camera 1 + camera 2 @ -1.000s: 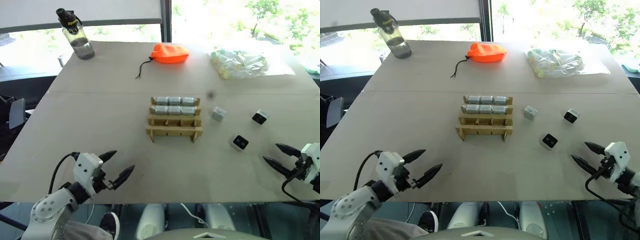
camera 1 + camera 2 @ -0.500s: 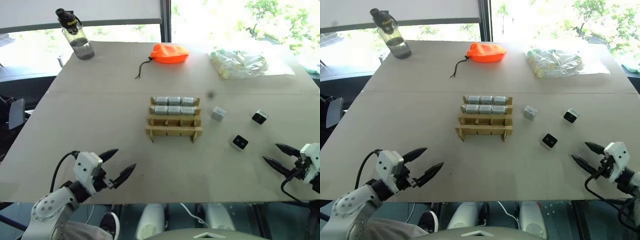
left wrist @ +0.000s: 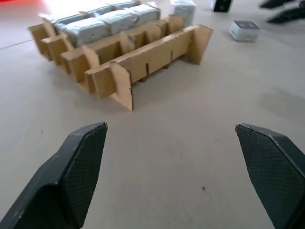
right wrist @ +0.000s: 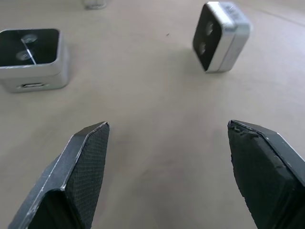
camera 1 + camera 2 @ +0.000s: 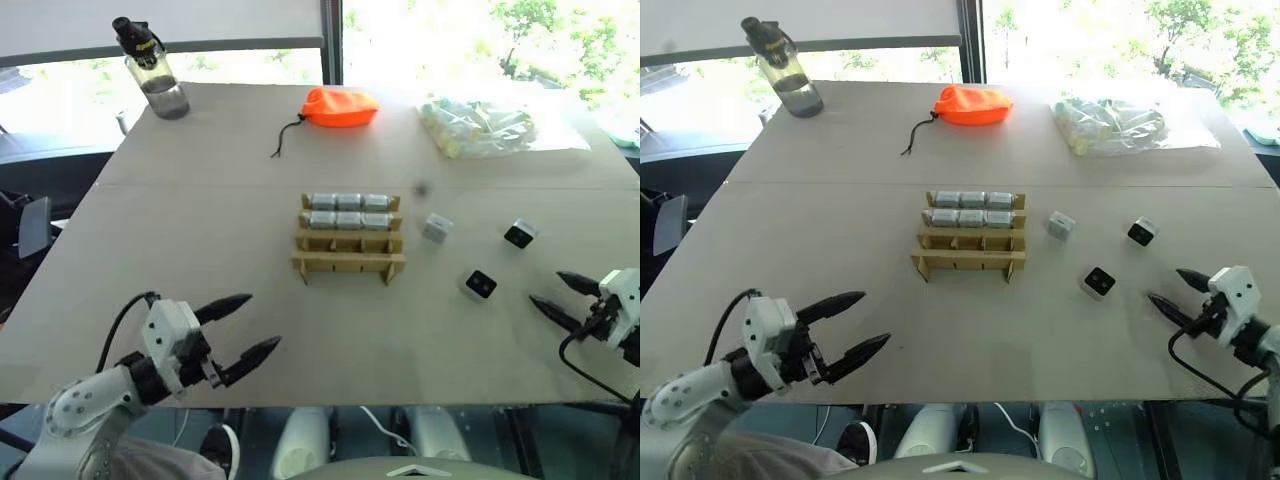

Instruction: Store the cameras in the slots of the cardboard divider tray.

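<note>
Your right hand (image 5: 570, 297) is wide and empty; nearest loose camera (image 5: 480, 285) lies face-up just ahead-left of it, right of the divider tray (image 5: 347, 252). Left hand (image 5: 238, 324) is wide too, farther off, so go right

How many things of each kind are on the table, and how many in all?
Cameras in the tray: 6
Loose cameras: 3
Cardboard tray: 1
Orange pouch: 1
Clear bag of tubes: 1
Water bottle: 1
Total: 13
</note>
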Motion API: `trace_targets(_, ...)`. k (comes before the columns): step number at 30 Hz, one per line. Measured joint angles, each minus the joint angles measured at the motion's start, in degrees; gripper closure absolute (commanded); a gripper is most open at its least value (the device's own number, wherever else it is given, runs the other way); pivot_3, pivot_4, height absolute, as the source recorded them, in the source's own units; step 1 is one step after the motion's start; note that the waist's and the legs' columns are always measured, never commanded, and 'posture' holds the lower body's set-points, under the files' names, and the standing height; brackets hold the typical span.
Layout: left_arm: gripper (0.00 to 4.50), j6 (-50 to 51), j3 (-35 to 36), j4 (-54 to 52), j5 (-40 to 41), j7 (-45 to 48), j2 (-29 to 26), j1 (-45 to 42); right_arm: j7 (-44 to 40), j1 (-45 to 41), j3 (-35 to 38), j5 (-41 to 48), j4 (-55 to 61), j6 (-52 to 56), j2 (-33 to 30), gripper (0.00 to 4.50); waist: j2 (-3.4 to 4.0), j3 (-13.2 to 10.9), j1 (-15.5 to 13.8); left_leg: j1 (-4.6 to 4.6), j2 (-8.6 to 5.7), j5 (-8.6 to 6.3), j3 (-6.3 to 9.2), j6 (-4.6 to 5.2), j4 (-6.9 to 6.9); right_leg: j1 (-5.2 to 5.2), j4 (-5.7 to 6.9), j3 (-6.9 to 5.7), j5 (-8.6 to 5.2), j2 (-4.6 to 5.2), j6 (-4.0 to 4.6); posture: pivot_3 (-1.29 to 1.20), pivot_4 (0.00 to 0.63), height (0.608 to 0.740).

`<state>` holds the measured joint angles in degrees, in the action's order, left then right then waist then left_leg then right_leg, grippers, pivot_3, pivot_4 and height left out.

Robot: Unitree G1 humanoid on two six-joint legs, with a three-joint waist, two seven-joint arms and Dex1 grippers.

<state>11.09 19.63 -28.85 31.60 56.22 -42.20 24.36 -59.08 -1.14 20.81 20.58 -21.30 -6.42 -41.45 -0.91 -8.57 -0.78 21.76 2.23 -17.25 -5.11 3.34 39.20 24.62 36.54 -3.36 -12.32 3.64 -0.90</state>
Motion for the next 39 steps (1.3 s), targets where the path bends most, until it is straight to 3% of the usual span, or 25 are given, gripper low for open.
trace_targets(5,0.00,4.92,3.12,-3.07,6.88,5.25,-9.07,-7.73,0.95,-9.35,-2.94,-2.74,-4.25,2.80,-3.32,0.59,0.05,-0.04,0.17,0.00,0.01,0.01,-0.05,-0.02,0.02,0.01,0.03,0.04,0.01,-0.02,0.00,0.00,0.150,0.740)
trace_targets(11,0.00,12.44,7.18,-4.40,17.17,9.26,-15.31,-13.15,0.44,-17.94,-6.33,-5.02,-10.64,5.68,-5.37,0.59,0.19,-0.17,0.23,0.09,0.00,0.17,-0.10,-0.29,-0.02,0.07,-0.07,0.06,0.01,-0.04,-0.04,0.00,0.150,0.740)
trace_targets(21,0.00,15.86,8.76,-4.33,19.77,12.65,-17.33,-16.28,-8.08,-30.34,-11.98,-7.12,-22.51,7.34,-5.67,0.59,0.32,-0.32,0.50,0.05,0.00,0.18,-0.21,-0.31,-0.01,0.04,-0.10,0.12,0.07,-0.07,-0.15,0.00,0.150,0.740)
trace_targets(24,0.00,15.84,9.43,-4.34,19.16,13.29,-17.02,-15.48,-9.67,-31.98,-12.86,-7.40,-24.30,7.60,-5.60,1.44,0.34,-0.34,0.62,0.07,0.00,0.18,-0.21,-0.31,-0.02,0.05,-0.12,0.11,0.13,-0.07,-0.26,0.00,0.150,0.740)
trace_targets(29,0.00,15.77,10.13,-4.33,18.65,14.04,-16.15,-14.57,-11.11,-33.65,-13.92,-8.81,-27.71,7.45,-5.56,3.77,0.35,-0.35,0.86,0.06,-0.01,0.18,-0.26,-0.32,0.00,0.04,-0.13,0.14,0.13,-0.05,-0.26,0.00,0.150,0.740)
trace_targets(39,0.00,14.75,11.27,-4.11,16.86,16.12,-15.44,-13.42,-11.80,-37.12,-14.33,-10.55,-32.47,5.56,-5.03,3.83,0.36,-0.35,1.47,0.04,0.00,0.18,-0.29,-0.32,0.00,0.04,-0.10,0.15,0.14,-0.05,-0.27,0.00,0.150,0.740)
